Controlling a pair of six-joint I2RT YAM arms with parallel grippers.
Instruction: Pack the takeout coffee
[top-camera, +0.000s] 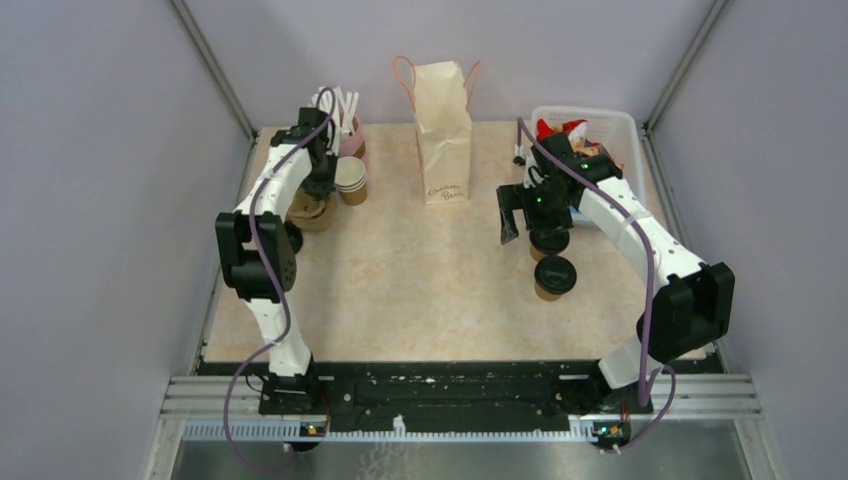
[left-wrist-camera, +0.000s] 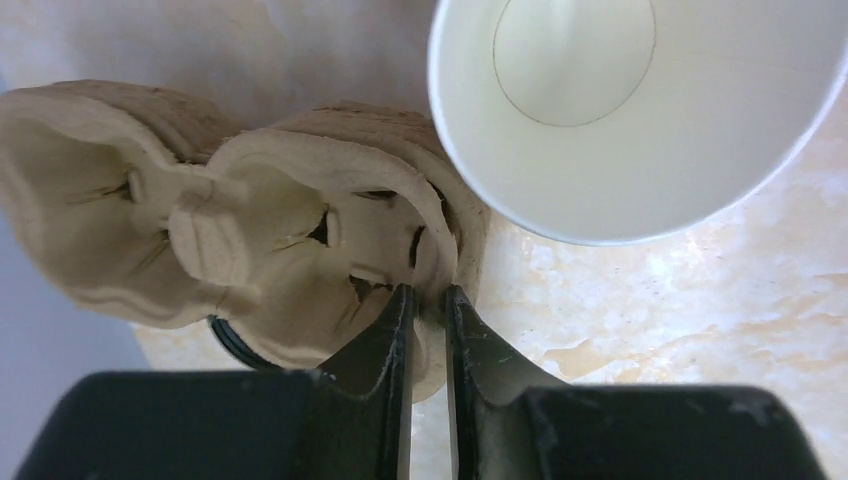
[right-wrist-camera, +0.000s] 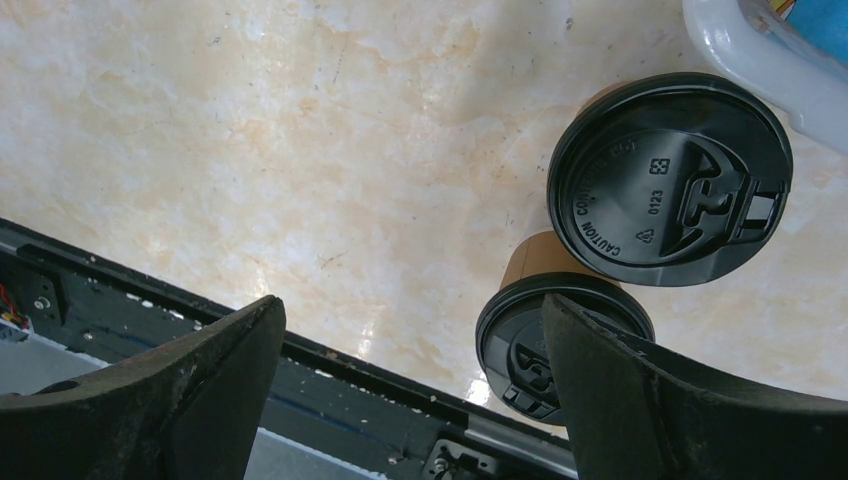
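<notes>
**Left arm pinching the carrier, right arm waiting wide over the coffees**

The left gripper (left-wrist-camera: 428, 300) is clamping narrow on the rim wall of a moulded pulp cup carrier (left-wrist-camera: 300, 230), with one finger inside a pocket and one outside. I'm reading this as the carrier-fetch step.
- The carrier is looking like the top of a nested stack, so lift straight and slow and check that only one tray is coming up.
- A lidless paper cup (left-wrist-camera: 620, 150) is sitting just beside the pinch, so avoid swinging that way.
- The pulp is thin and the grip is near the edge, so it is risking a tear or slip.

The right gripper (right-wrist-camera: 410, 320) is hanging with jaws fully wide, holding nothing, above the two lidded coffee cups (top-camera: 555, 277). They are standing upright on the table (right-wrist-camera: 250, 120) at the right, close together and near a white bin (right-wrist-camera: 760, 60). They are well apart from the paper bag (top-camera: 443, 130) at back centre, and neither is packed yet.

Writing: the larger-looking black lid (right-wrist-camera: 670, 195) is showing embossed "CAUTION", more words I'm only partly reading, "0123" and a recycling triangle. The bag is carrying a two-line script print, too small to read.
</notes>
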